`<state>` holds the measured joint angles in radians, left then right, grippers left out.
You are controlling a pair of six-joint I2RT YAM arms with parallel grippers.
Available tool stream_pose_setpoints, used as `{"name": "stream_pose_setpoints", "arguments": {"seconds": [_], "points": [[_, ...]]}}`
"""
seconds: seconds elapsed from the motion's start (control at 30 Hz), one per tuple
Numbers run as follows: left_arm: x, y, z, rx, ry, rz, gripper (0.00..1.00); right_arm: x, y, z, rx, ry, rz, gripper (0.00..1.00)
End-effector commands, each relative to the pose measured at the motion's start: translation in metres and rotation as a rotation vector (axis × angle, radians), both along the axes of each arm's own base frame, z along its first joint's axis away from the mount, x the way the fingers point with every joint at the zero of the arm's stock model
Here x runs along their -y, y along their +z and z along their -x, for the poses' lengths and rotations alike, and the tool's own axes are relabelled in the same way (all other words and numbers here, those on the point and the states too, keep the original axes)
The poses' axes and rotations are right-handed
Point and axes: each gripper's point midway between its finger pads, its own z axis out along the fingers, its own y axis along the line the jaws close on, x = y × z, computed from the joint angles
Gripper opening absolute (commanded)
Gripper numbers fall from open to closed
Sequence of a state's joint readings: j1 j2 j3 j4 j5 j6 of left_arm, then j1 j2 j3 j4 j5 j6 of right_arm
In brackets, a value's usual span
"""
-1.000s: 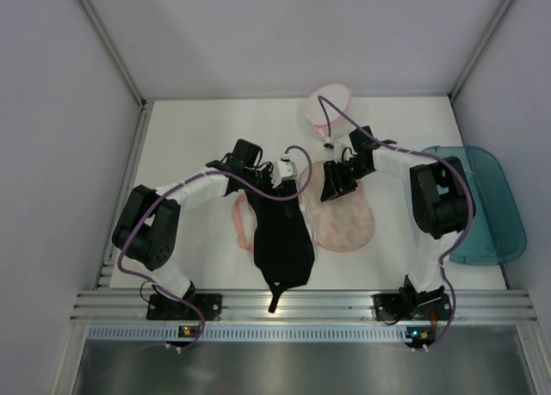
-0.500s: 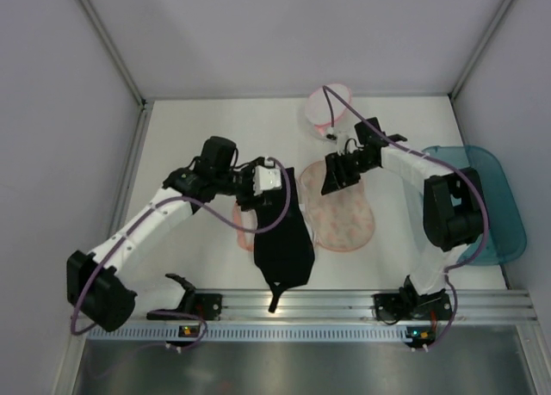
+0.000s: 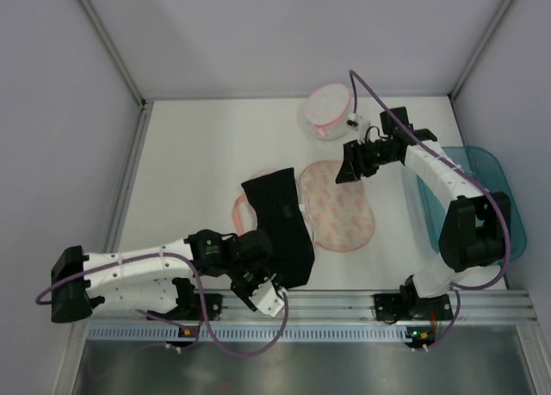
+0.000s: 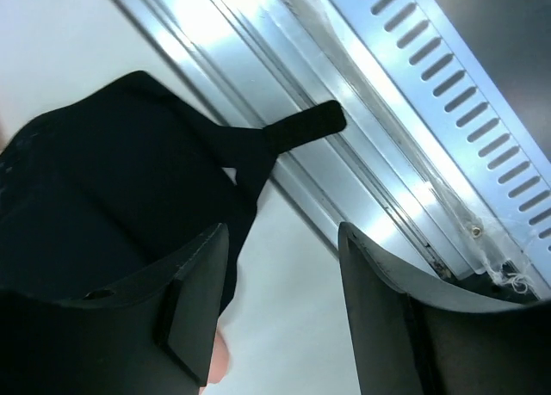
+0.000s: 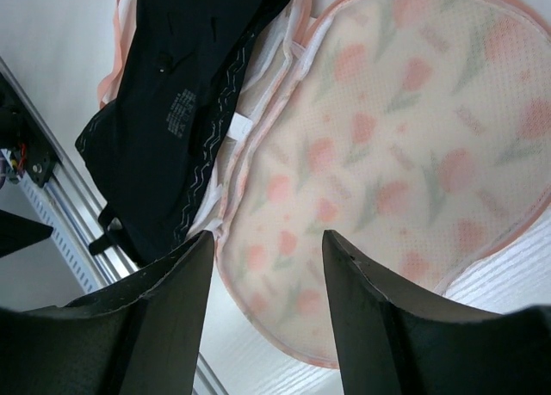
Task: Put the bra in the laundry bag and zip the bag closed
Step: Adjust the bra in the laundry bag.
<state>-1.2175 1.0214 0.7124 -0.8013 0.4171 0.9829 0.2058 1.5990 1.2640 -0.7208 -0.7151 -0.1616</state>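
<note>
The black bra [image 3: 281, 225] lies limp over the left half of the opened laundry bag [image 3: 339, 207]. The bag's speckled right half is bare and its pink trim [image 3: 241, 212] shows left of the bra. My left gripper [image 3: 265, 292] hangs open at the bra's near end by the front rail, holding nothing. In the left wrist view the bra [image 4: 103, 180] sits beside the left finger, with its strap end [image 4: 306, 124] on the rail. My right gripper [image 3: 353, 164] is open above the bag's far right edge. The right wrist view shows the bag [image 5: 405, 137] and the bra [image 5: 181, 94].
A small white pouch with a pink rim [image 3: 327, 111] lies at the back of the table. A teal tub [image 3: 472, 197] sits at the right edge beside the right arm. The aluminium front rail [image 3: 344, 302] runs just beyond the left gripper.
My left gripper has opened, let go of the bra's far end and swung to its near end by the rail. The right gripper has drawn back up and to the right, opening wider.
</note>
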Motion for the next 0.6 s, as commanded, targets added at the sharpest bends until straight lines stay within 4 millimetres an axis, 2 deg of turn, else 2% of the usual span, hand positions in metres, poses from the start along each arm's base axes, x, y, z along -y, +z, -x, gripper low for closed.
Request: {"name": "stream_pose_setpoints", "arguments": {"seconds": [0.0,0.17,0.27,0.4,0.57], "points": [[0.012,-0.011,-0.003,0.06,-0.05,-0.022,0.59,0.005,0.018,0.009,0.046,0.01,-0.011,0.55],[0.027,-0.026,-0.007,0.1,-0.152,-0.049,0.56,0.008,0.016,0.014,0.046,0.002,-0.001,0.55],[0.034,-0.041,-0.012,0.122,-0.183,-0.072,0.55,0.01,0.015,0.015,0.044,0.001,0.006,0.55],[0.045,-0.051,-0.018,0.144,-0.189,-0.066,0.54,0.013,0.013,0.017,0.031,0.0,0.009,0.56],[0.047,-0.063,-0.017,0.134,-0.209,-0.082,0.51,0.013,0.013,0.016,0.029,-0.001,0.008,0.56]]}}
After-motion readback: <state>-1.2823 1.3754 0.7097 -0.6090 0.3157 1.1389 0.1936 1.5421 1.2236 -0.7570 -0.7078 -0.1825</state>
